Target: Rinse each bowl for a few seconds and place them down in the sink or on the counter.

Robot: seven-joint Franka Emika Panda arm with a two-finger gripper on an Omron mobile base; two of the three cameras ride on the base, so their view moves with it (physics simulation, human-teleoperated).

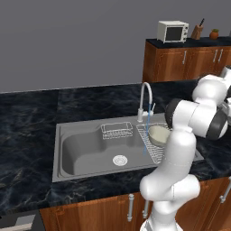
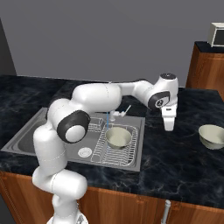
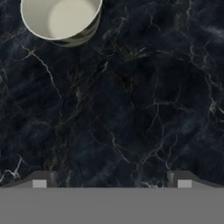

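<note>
Two small round bowls, cream-white inside and pale olive-grey outside, sit well apart: one bowl [image 2: 118, 137] rests upright on the ribbed wire rack section of the wide grey steel sink [image 1: 81, 149], just beside the thin blue stream falling from the curved white gooseneck faucet [image 1: 145, 97]; the other bowl [image 2: 212, 135] stands upright on the glossy black veined marble counter [image 2: 175, 162], to the right of the sink. The white arm's tool [image 2: 169, 127] hangs above bare counter between sink and second bowl, its fingers spread wide and holding nothing. From the hand view that bowl [image 3: 61, 19] lies at the upper left. No writing is legible anywhere.
</note>
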